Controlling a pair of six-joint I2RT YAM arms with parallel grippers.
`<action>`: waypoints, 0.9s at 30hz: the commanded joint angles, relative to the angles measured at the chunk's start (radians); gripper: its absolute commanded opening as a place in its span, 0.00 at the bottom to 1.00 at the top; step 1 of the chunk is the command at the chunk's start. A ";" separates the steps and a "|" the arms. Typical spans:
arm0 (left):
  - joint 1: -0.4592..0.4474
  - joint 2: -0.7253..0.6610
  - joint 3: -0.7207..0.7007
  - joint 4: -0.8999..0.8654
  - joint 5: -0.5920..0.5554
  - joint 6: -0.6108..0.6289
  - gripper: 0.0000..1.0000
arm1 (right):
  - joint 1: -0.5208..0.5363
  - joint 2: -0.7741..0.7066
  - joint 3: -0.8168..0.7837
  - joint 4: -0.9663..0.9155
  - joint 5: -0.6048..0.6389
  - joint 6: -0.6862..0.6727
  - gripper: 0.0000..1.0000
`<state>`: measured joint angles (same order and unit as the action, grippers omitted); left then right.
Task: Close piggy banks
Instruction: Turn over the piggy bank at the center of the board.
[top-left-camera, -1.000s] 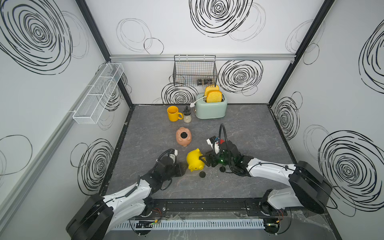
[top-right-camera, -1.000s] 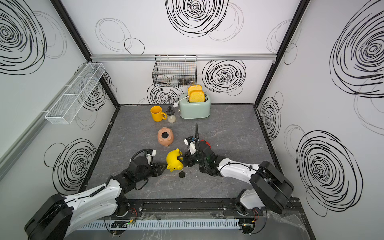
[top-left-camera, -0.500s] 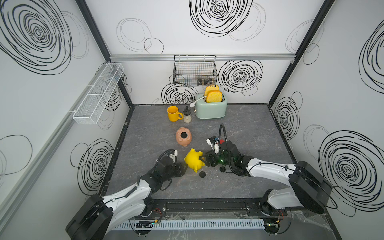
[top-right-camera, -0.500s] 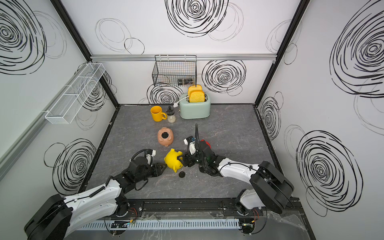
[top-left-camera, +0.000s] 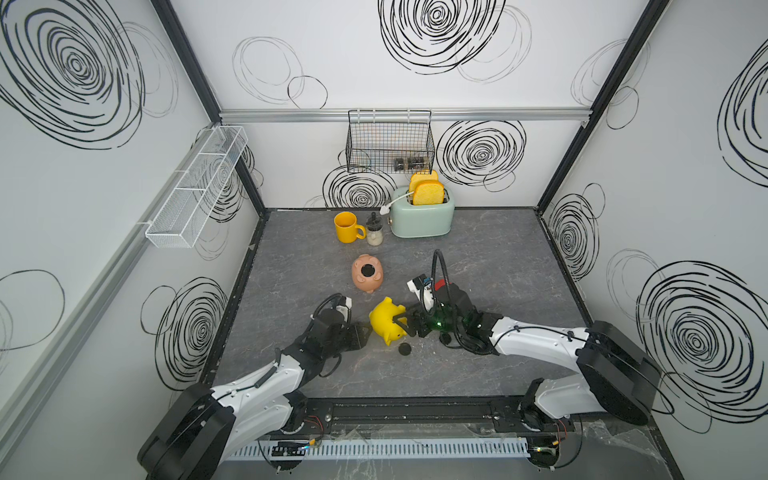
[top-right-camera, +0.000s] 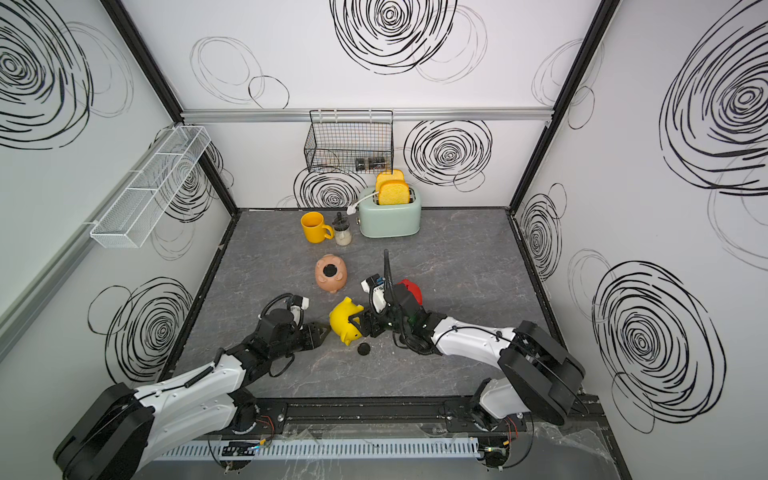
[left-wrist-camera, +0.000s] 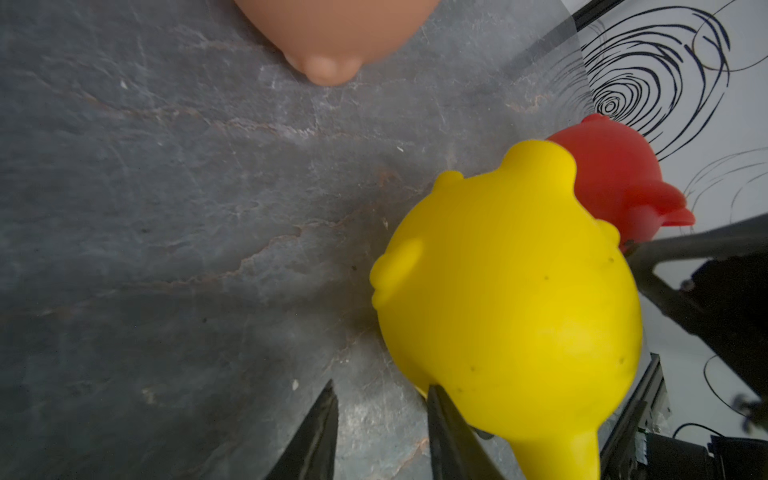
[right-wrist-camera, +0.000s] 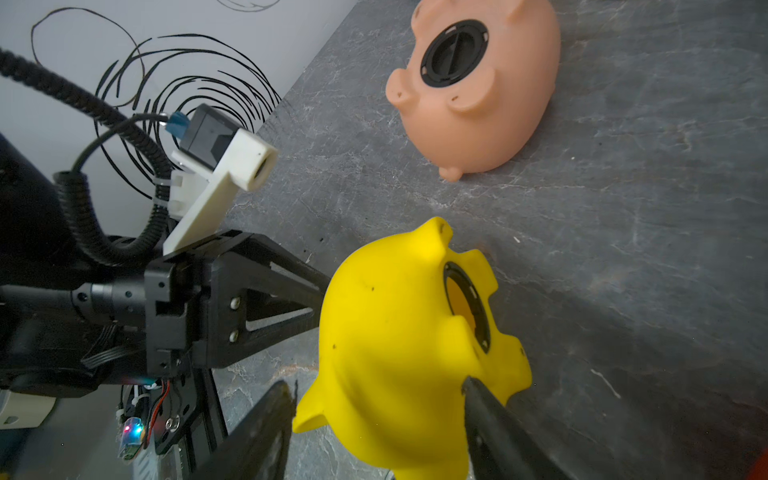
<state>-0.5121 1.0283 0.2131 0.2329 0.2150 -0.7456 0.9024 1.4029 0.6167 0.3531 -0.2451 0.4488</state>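
Holding glossy yellow plastic piggy bank (top-left-camera: 386, 322) between right gripper (top-left-camera: 405, 326) fingers, at 5 o'clock of pale pink plastic piggy bank (top-left-camera: 367, 273); turned since second ago, belly hole unplugged. At its 9 o'clock left gripper (top-left-camera: 365, 334), fingers slightly apart, empty.

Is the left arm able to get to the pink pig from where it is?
Probably yes. Only bare table lies between the left arm's jaws and the pink pig. The yellow pig, gripped in the right arm's jaws, sits off to one side.

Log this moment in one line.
right gripper: closed around glossy yellow plastic piggy bank, unplugged | left gripper: empty, beside it | small black round plug: on grey table
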 joint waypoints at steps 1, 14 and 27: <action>0.025 0.020 0.046 0.028 0.026 0.038 0.40 | 0.025 0.002 0.034 -0.001 0.017 0.010 0.67; 0.043 0.107 0.088 0.078 0.049 0.056 0.41 | 0.036 -0.053 0.032 -0.027 0.175 0.037 0.69; 0.037 0.109 0.070 0.104 0.055 0.042 0.41 | 0.038 0.047 0.038 0.061 0.413 0.271 0.71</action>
<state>-0.4759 1.1343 0.2798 0.2813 0.2619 -0.7002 0.9344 1.4220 0.6266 0.3687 0.0978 0.6449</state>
